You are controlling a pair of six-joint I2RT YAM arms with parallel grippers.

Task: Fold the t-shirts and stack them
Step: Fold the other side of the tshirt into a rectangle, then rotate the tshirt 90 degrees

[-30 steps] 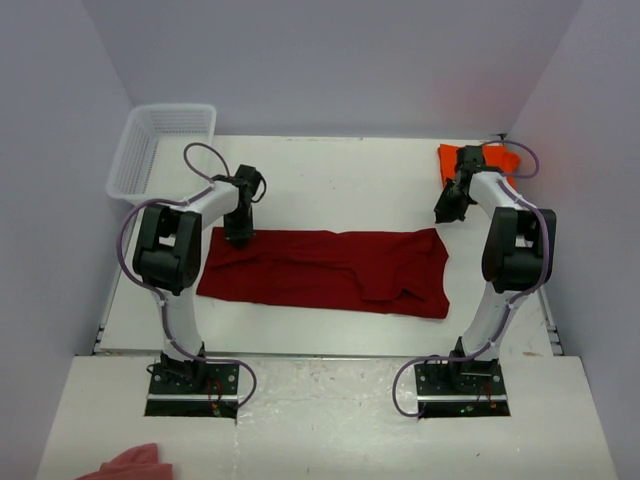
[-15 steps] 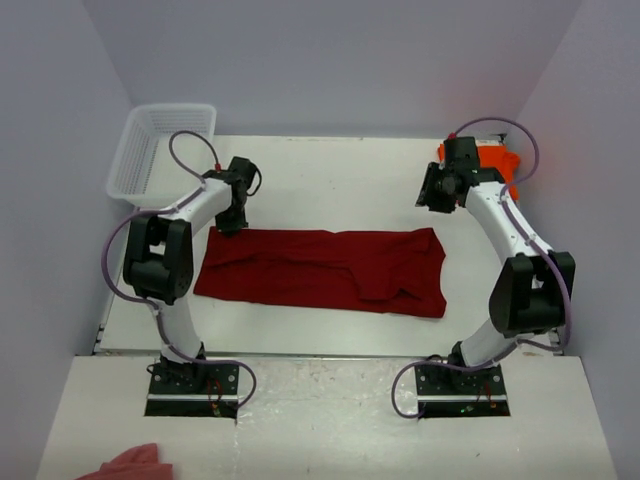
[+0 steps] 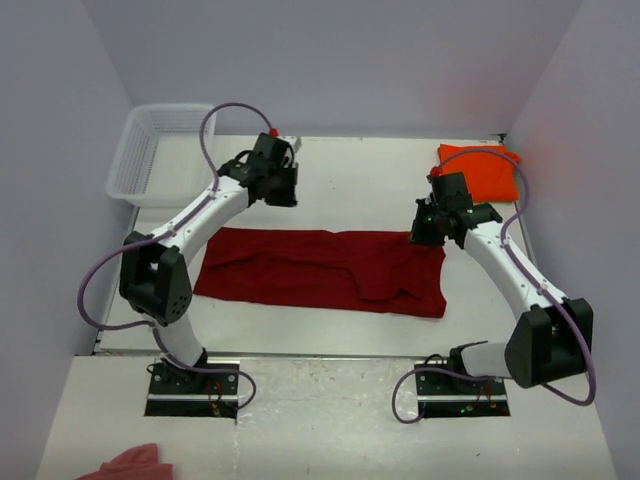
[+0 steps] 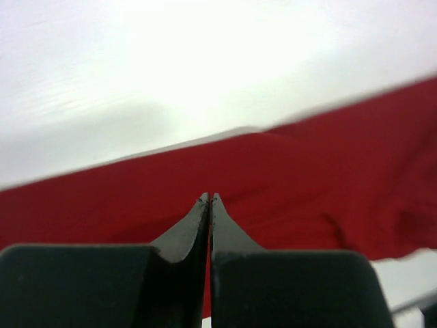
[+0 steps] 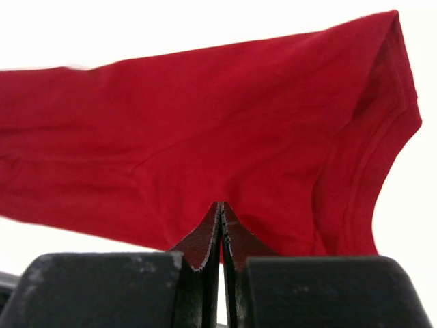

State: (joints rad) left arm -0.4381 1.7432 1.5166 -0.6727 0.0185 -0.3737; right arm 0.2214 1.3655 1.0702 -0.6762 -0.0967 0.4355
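Note:
The dark red t-shirt (image 3: 320,268) lies flat, folded into a long band across the middle of the table. The orange t-shirt (image 3: 482,168) sits as a small folded rectangle at the back right corner. My left gripper (image 3: 284,192) hovers behind the red shirt's far edge, shut and empty; in its wrist view the shut gripper (image 4: 209,197) points at red cloth (image 4: 307,178) below. Above the shirt's far right corner, my right gripper (image 3: 421,236) is also shut with nothing in it; the right wrist view shows the gripper (image 5: 220,206) closed over the red shirt (image 5: 205,137).
A white mesh basket (image 3: 160,148) stands at the back left corner. A pale pink cloth scrap (image 3: 135,462) lies on the near ledge, left of the left arm's base. Walls close in the table on three sides.
The left arm swung from the red shirt's far left corner toward the back middle. The right arm came away from the orange shirt, up and over to the red shirt's far right corner.

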